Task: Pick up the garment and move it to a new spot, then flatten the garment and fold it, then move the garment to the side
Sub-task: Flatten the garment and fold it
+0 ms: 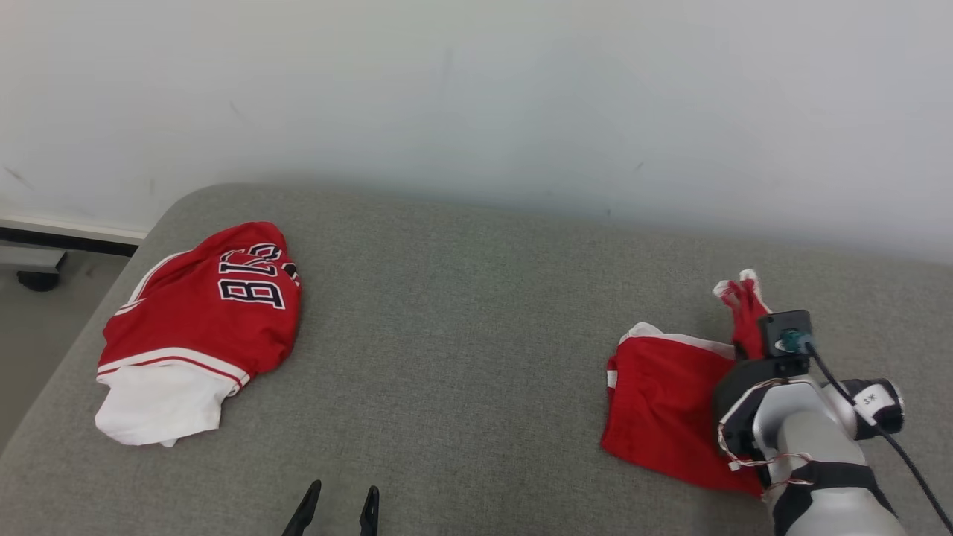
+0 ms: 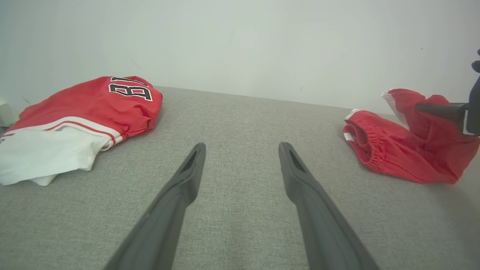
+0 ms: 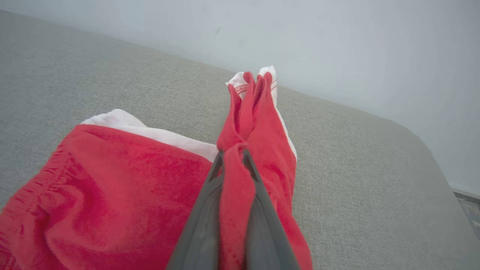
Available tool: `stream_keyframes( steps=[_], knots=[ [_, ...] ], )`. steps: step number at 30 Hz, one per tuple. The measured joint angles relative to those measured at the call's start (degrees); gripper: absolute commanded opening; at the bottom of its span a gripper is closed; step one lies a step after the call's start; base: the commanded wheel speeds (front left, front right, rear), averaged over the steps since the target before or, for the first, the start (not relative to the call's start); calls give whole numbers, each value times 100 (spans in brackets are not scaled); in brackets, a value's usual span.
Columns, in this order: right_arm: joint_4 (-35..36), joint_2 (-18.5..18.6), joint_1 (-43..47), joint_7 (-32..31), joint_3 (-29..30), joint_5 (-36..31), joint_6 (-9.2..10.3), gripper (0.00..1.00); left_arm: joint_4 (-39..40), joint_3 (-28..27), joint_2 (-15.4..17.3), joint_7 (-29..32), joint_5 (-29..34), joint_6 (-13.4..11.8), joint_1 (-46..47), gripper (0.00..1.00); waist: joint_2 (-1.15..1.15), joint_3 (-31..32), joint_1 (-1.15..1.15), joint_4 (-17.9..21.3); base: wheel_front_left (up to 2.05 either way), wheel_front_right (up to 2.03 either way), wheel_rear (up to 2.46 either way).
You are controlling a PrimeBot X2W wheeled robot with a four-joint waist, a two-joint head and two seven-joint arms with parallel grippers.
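The garment, a pair of red shorts with white trim (image 1: 663, 406), lies at the right of the grey padded surface (image 1: 461, 335). My right gripper (image 3: 232, 153) is shut on a bunched fold of the garment (image 3: 123, 176), lifting one leg end up while the rest still rests on the surface. In the left wrist view the garment (image 2: 393, 150) sits far right with a dark finger (image 2: 438, 108) of the right gripper across it. My left gripper (image 2: 242, 150) stands open over bare surface, low at the front edge (image 1: 340, 495), holding nothing.
A red jersey with black-and-white lettering and a white layer under it (image 1: 201, 313) lies crumpled at the left (image 2: 82, 105). A pale wall runs behind the surface. The surface's rounded left edge drops to the floor (image 1: 37, 313).
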State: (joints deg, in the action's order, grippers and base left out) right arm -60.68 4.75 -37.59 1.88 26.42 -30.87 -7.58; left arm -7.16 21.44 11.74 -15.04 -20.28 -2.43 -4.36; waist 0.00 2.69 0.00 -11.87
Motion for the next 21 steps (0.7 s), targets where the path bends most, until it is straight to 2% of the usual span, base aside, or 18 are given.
stream_keyframes(
  steps=[5, 9, 14, 20, 21],
  knots=[
    [-580, -178, -215, 87, -380, 211, 1, 0, -97, 18, -7, 0, 1, 49, 2, 100, 0, 30, 0, -147, 0, 0, 0],
    [-1234, -182, -430, 427, -1060, 898, 1, 0, -159, 54, -25, 0, 2, 87, 18, 100, 0, 53, 0, -327, 0, 0, 0],
    [-1301, -181, -219, 350, -2455, 2114, 1, 0, -210, 62, -41, 0, 1, 91, 24, 100, 0, 106, 0, -562, 0, 0, 0],
    [-1200, -185, 60, 59, -3343, 2931, 1, 0, -192, 7, -57, 0, -9, 41, -10, 100, 0, 160, 0, -521, 0, 0, 0],
    [-1122, -182, 95, 57, -3419, 3015, 1, 13, -182, -2, -59, 0, -12, 40, -19, 100, 0, 163, 0, -490, 0, 0, 0]
  ],
)
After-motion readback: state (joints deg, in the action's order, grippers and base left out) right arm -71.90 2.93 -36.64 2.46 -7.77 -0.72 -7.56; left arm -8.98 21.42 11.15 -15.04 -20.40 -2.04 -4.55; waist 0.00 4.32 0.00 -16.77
